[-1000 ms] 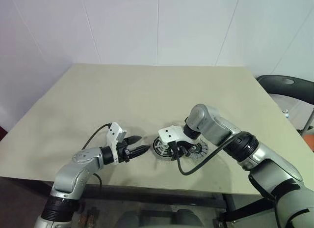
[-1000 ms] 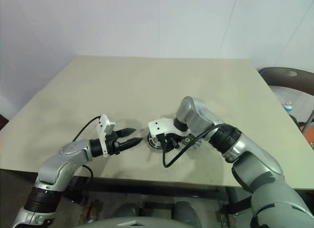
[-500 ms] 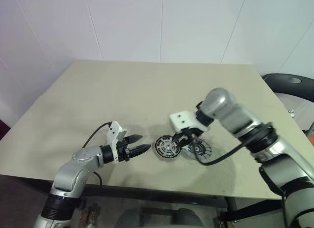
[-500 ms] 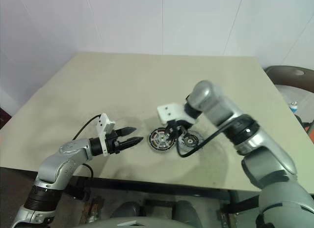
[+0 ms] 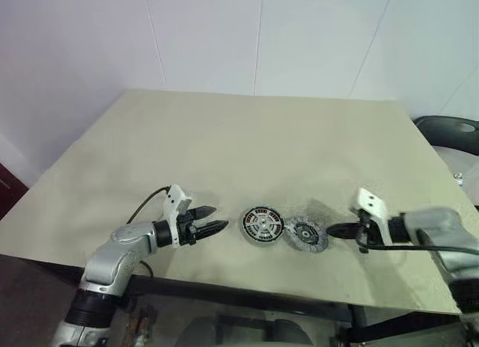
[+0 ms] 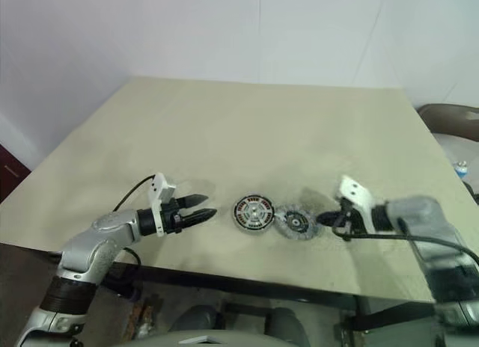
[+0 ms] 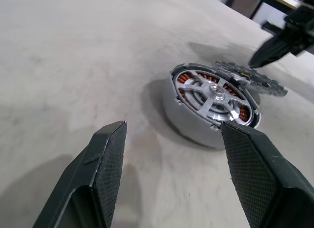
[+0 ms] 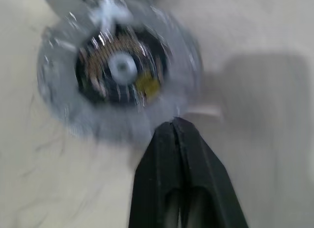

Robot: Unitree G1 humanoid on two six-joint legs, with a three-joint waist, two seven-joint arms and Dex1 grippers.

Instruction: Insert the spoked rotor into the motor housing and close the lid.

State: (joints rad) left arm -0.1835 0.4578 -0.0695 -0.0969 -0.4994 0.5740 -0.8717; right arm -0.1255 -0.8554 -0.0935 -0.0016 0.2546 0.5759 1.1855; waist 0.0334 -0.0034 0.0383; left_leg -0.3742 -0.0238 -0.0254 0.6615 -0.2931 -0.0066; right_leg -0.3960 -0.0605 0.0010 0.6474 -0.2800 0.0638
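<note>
The motor housing [image 5: 262, 224] is a grey metal cup near the table's front edge, with copper windings [image 7: 184, 78] in it. The spoked rotor [image 7: 214, 93] sits in its mouth, silvery spokes up. The lid [image 5: 305, 235], a flat grey disc with a dark middle and a pale hub [image 8: 122, 67], lies just right of the housing, its edge against it. My left gripper [image 5: 217, 227] is open, level with the housing, a short way to its left. My right gripper [image 5: 331, 229] is shut on nothing and points at the lid from the right, just off its edge.
The beige table [image 5: 262, 137] stretches bare behind the parts up to a white wall. A dark chair [image 5: 451, 131] stands beyond the table's right edge. A black cable [image 5: 142, 205] loops off my left wrist.
My right gripper has swung away to the right from above the two parts and has shut. The lid now lies uncovered beside the housing. My left gripper has not moved.
</note>
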